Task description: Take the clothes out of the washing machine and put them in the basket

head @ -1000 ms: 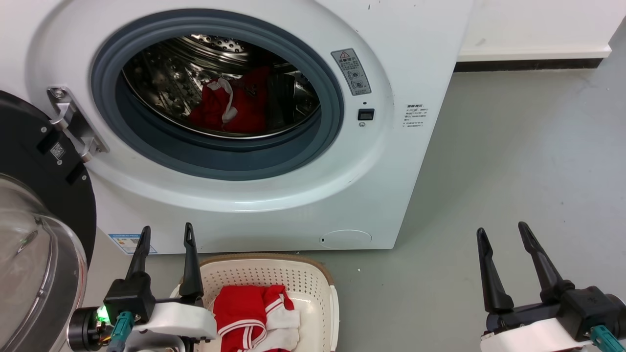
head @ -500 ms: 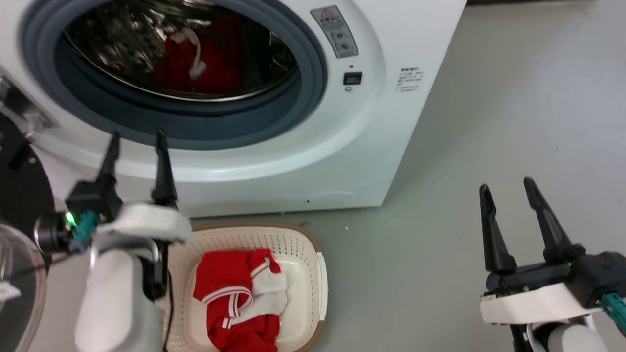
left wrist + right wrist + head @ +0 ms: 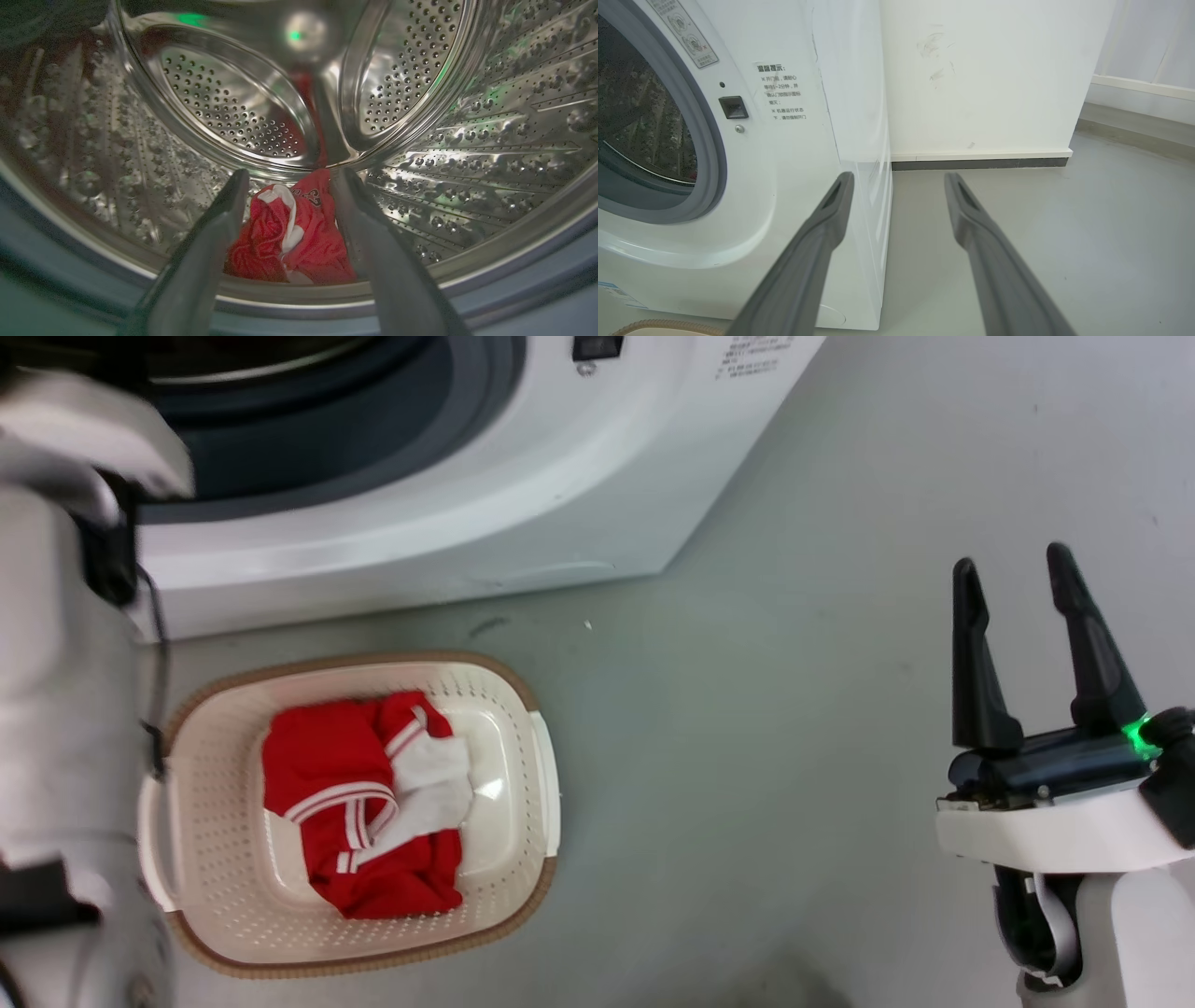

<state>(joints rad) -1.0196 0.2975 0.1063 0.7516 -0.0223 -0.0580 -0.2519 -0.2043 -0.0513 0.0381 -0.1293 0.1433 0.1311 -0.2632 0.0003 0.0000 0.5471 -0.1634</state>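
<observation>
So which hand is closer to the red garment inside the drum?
Left. The left hand is at the drum's mouth, open, its fingers framing the red garment. The right hand hangs open over the floor, off to the right of the washing machine.

Clothes (image 3: 359, 803) lie in the basket (image 3: 217, 882) before the washing machine (image 3: 420, 532) and in its drum (image 3: 490, 140).

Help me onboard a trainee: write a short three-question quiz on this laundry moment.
1. True or false: the basket already holds a red-and-white garment.
2. The left jaws, spread apart, aim at: A) red clothing in the drum; B) the basket; C) a wall.
3. Fill in: the right jaws stand ___ above the grey floor.
Key: 1 true; 2 A; 3 open.
</observation>
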